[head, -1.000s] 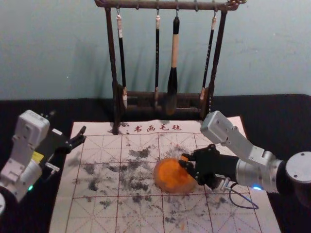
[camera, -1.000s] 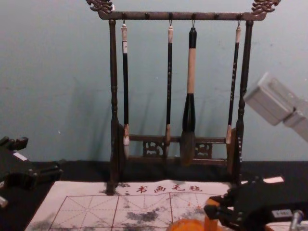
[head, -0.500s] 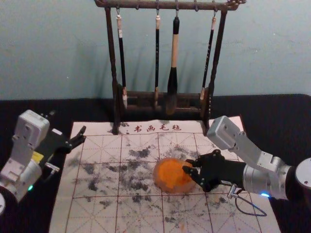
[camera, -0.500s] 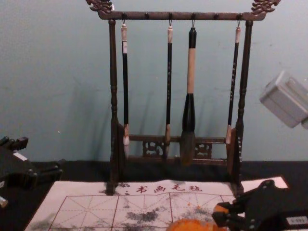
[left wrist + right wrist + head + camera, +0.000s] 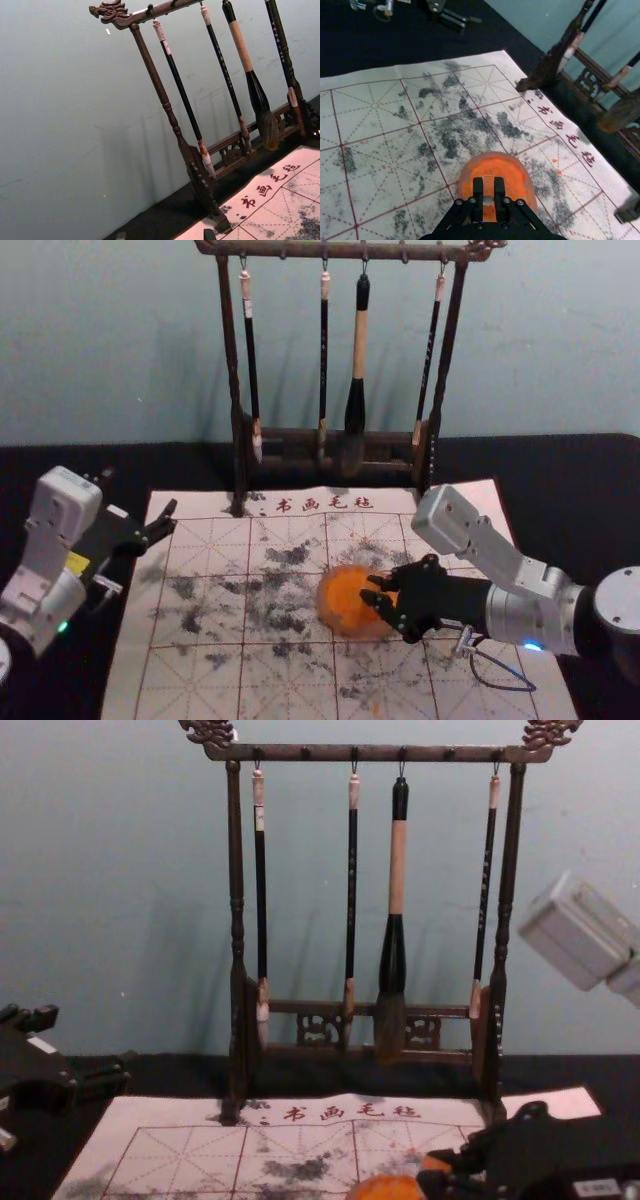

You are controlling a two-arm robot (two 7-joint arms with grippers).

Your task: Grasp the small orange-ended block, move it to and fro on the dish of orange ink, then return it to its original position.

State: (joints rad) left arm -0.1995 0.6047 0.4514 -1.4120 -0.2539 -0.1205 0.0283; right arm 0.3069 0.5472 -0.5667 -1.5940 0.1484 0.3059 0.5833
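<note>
My right gripper reaches in from the right over the dish of orange ink. In the right wrist view the right gripper is shut on the small block, whose orange part shows between the fingers above the dish. The chest view has the block at the gripper's tips, just over the dish; whether it touches the ink I cannot tell. My left gripper is parked at the left edge of the felt mat, its fingers apart.
Behind the mat stands a dark wooden rack with several hanging brushes, among them a thick one. Grey ink smudges mark the gridded mat. A black cloth covers the table around it.
My right gripper first drew back to the right, then came forward to the left over the dish again, with the block held. My left arm stays still.
</note>
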